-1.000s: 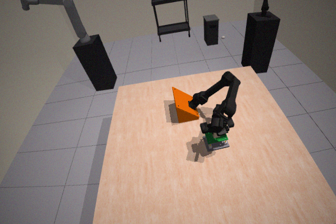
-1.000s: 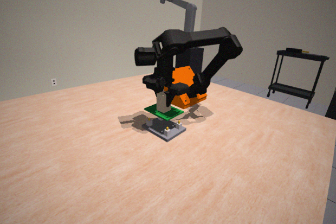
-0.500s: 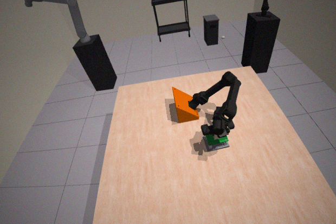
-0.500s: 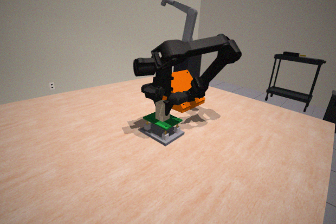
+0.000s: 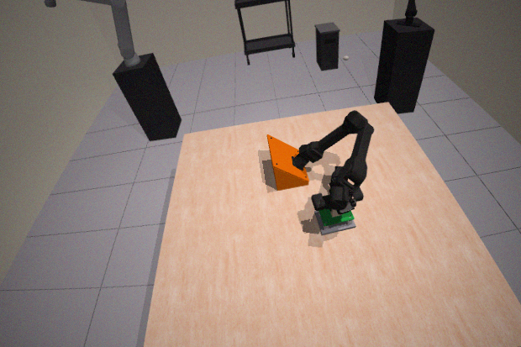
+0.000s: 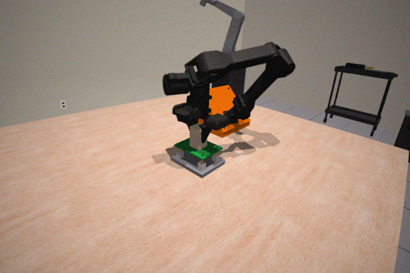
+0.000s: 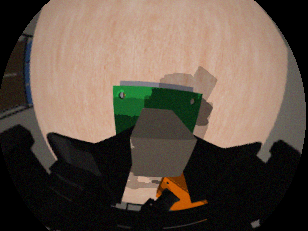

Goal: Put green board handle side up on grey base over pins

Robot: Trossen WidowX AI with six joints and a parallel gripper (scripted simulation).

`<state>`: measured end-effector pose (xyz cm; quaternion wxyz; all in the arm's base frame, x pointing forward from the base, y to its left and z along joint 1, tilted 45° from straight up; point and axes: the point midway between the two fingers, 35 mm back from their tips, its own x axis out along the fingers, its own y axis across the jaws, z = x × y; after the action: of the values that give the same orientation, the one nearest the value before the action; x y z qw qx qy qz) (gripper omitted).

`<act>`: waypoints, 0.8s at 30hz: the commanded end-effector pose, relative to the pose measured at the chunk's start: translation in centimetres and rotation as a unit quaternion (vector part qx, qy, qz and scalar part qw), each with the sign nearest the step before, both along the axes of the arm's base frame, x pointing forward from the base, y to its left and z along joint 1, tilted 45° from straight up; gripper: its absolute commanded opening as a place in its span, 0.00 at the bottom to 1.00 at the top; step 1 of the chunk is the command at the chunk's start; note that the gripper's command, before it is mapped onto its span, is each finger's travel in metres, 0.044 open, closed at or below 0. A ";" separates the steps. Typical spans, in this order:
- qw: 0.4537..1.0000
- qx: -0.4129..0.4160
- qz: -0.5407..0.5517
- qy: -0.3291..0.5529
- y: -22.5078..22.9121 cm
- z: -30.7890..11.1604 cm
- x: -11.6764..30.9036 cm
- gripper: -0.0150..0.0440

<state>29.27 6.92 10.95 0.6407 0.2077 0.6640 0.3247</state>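
Pale wood-grain tabletop (image 5: 235,270) (image 6: 165,216) (image 7: 100,44), grey-tiled floor (image 5: 105,207) (image 6: 282,108)

1. The board (image 5: 330,218) (image 6: 211,148) (image 7: 131,104) is green.
2. The base (image 5: 336,229) (image 6: 211,170) is grey, and its pins are gold.
3. The stand (image 5: 290,178) (image 6: 220,98) (image 7: 182,194) is orange.
4. The surface (image 5: 252,270) (image 6: 165,216) (image 7: 100,49) is pinkish tan with soft streaks.
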 end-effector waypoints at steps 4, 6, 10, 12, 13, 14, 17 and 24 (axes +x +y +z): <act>1.000 0.000 0.000 0.000 0.2 -0.2 0.0 0.25; 1.000 0.000 0.000 0.001 0.2 -0.3 0.0 0.25; 1.000 0.000 -0.002 0.002 0.3 -0.4 -0.1 0.25; 1.000 0.000 -0.002 0.002 0.4 -0.4 -0.1 0.25; 1.000 0.000 -0.002 0.003 0.4 -0.5 -0.1 0.25; 1.000 0.000 -0.002 0.003 0.4 -0.5 -0.1 0.25; 1.000 0.000 -0.002 0.002 0.5 -0.5 -0.1 0.25; 1.000 0.000 -0.001 0.001 0.9 -0.7 -0.1 0.25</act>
<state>29.22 7.60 10.22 0.6402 0.2067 0.6653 0.3237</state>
